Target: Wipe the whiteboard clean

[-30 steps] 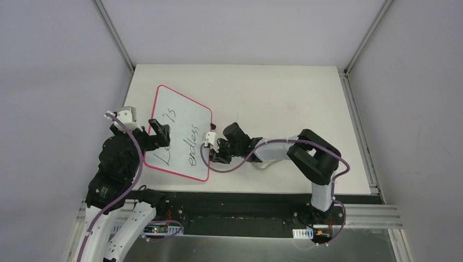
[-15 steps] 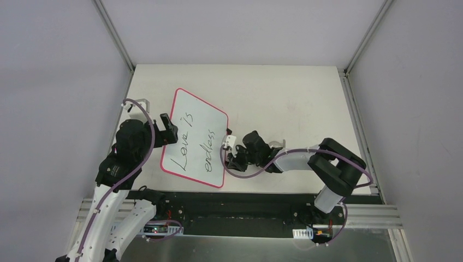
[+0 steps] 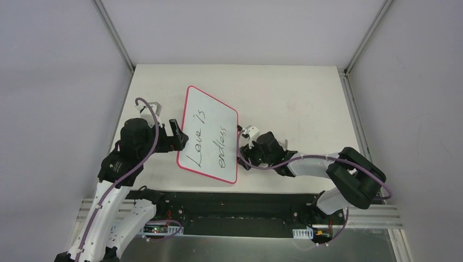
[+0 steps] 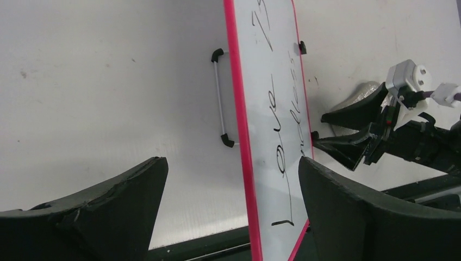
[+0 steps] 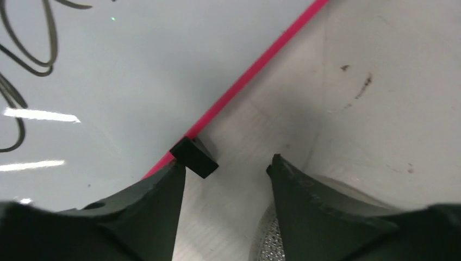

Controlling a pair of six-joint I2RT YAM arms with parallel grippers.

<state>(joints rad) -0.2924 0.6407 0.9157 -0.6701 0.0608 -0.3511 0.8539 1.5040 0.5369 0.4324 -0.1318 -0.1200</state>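
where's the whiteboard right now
Top view: the whiteboard sits left of centre on the table, with the left gripper at its left edge and the right gripper at its right edge.

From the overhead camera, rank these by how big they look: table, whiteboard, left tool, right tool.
1. table
2. whiteboard
3. left tool and right tool: far smaller, too alike to rank

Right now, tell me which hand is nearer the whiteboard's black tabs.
Right. The right hand is beside one tab; the left hand is at the whiteboard's opposite edge.
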